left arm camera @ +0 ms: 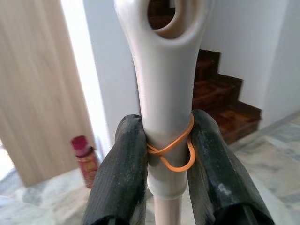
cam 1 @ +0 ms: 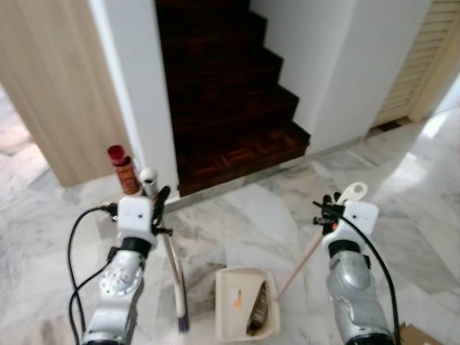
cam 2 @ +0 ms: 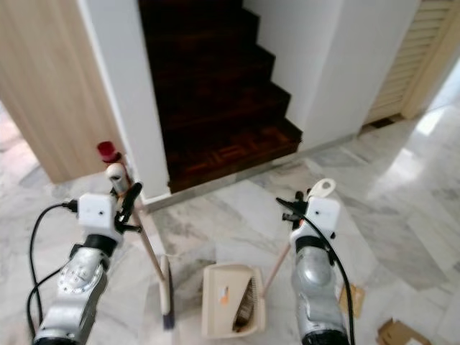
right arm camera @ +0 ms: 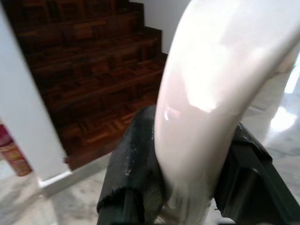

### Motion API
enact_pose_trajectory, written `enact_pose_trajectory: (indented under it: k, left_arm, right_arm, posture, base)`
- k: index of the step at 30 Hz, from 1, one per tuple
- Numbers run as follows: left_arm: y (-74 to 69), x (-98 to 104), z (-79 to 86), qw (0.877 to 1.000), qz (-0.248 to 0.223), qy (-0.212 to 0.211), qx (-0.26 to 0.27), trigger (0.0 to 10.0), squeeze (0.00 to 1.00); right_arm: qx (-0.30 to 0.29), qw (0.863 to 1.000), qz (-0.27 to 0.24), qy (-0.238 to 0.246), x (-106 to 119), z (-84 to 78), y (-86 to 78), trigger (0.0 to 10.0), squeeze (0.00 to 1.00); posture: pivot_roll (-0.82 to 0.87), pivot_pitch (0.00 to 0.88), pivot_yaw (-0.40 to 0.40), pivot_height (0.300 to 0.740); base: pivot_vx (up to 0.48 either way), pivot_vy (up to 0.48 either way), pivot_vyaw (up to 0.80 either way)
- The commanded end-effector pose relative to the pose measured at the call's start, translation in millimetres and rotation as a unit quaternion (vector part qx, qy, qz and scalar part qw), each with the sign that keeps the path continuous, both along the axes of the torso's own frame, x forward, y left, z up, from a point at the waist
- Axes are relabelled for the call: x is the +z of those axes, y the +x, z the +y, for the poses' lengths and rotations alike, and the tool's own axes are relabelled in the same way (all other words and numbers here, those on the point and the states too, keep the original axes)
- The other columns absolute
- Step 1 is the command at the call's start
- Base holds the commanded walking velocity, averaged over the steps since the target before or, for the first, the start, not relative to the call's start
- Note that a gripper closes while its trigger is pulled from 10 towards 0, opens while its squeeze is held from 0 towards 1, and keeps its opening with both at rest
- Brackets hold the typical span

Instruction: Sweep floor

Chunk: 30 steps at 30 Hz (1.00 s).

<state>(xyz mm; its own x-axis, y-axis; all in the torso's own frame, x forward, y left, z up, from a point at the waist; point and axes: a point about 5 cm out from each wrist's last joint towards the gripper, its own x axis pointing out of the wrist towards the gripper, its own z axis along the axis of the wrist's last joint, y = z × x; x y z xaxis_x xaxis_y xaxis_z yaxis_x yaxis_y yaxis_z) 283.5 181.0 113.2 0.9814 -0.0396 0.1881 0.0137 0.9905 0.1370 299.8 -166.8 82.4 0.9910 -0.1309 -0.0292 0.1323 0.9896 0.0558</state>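
Both grippers clamp handles: left gripper (left arm camera: pixel 164 154) on the broom handle (left arm camera: pixel 164 84), bristles (cam 1: pixel 182 305) on the marble floor (cam 1: pixel 402 208); right gripper (right arm camera: pixel 183 187) on the dustpan handle (cam 1: pixel 316 241); beige dustpan (cam 1: pixel 248 305) rests between them, before the dark stairs (cam 1: pixel 230 108).

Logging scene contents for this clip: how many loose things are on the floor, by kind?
Brooms: 1
Dustpans: 1
Red-capped bottles: 1
Cardboard scraps: 2
Total: 5
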Motion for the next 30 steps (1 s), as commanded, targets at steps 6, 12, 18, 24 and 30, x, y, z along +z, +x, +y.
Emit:
enact_pose_trajectory:
  k: [6, 12, 18, 24, 30]
  left_arm:
    - [3.2, 16.0, -6.0, 0.999, -0.032, 0.005, -0.007, 10.0, 0.00]
    - [3.5, 17.0, -3.7, 0.999, -0.032, 0.006, -0.005, 10.0, 0.00]
    - [3.3, 17.7, -2.4, 0.999, -0.033, 0.007, -0.002, 10.0, 0.00]
    - [3.2, 18.3, -2.6, 0.999, -0.033, 0.007, -0.002, 10.0, 0.00]
    - [2.6, 18.6, -2.6, 0.999, -0.033, 0.008, -0.003, 10.0, 0.00]
  right_arm:
    - [-0.009, 1.000, -0.023, 0.010, 11.8, -4.8, 3.6, 10.0, 0.00]
    - [-0.010, 1.000, -0.023, 0.011, 12.3, -4.2, 4.1, 10.0, 0.00]
    - [-0.012, 1.000, -0.024, 0.013, 12.9, -5.4, 4.1, 10.0, 0.00]
    - [-0.012, 1.000, -0.024, 0.014, 13.4, -5.9, 4.3, 10.0, 0.00]
    - [-0.012, 1.000, -0.024, 0.014, 13.6, -5.8, 4.4, 10.0, 0.00]
  posture:
    - [0.12, 0.000, -0.017, 0.740]
    - [0.12, 0.000, -0.015, 0.740]
    - [0.12, 0.000, -0.015, 0.740]
    - [0.12, 0.000, -0.015, 0.740]
    - [0.12, 0.000, -0.014, 0.740]
  base:
    - [0.000, 0.356, 0.00]
    - [0.000, 0.356, 0.00]
    - [0.000, 0.356, 0.00]
    - [0.000, 0.356, 0.00]
    - [0.000, 0.353, 0.00]
